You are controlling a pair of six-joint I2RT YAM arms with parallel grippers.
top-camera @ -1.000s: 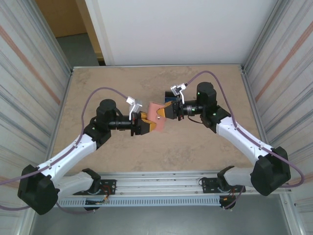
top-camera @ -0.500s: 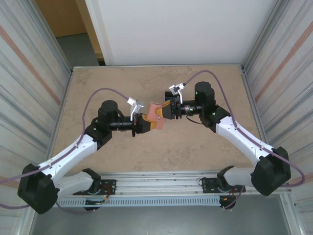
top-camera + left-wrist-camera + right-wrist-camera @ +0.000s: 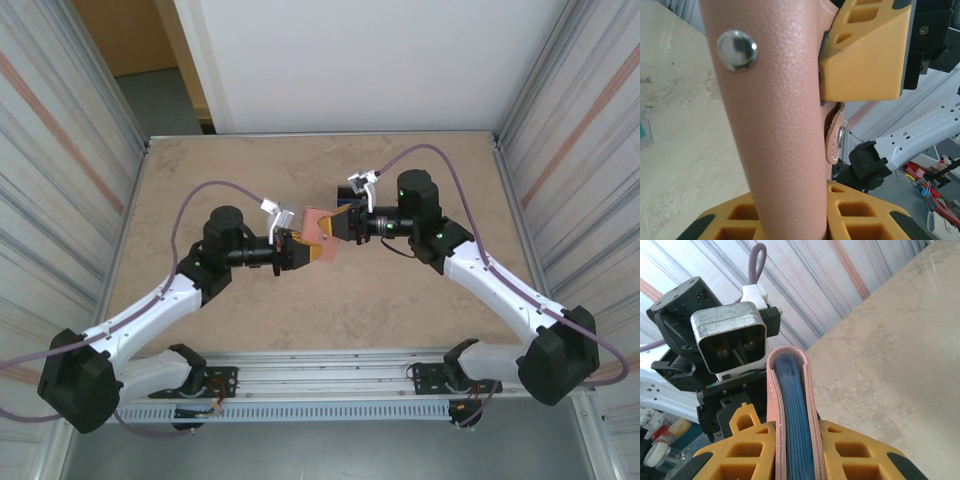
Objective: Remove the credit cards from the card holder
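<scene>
Both left tool (image 3: 304,250) & right tool (image 3: 338,226) grip card holder (image 3: 318,218); cards indistinct

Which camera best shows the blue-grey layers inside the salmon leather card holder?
Right wrist: it looks edge-on at the salmon leather card holder, blue-grey layers sandwiched between its covers. Left wrist gives its pebbled outside and metal snap; top external, a small salmon patch.
</scene>
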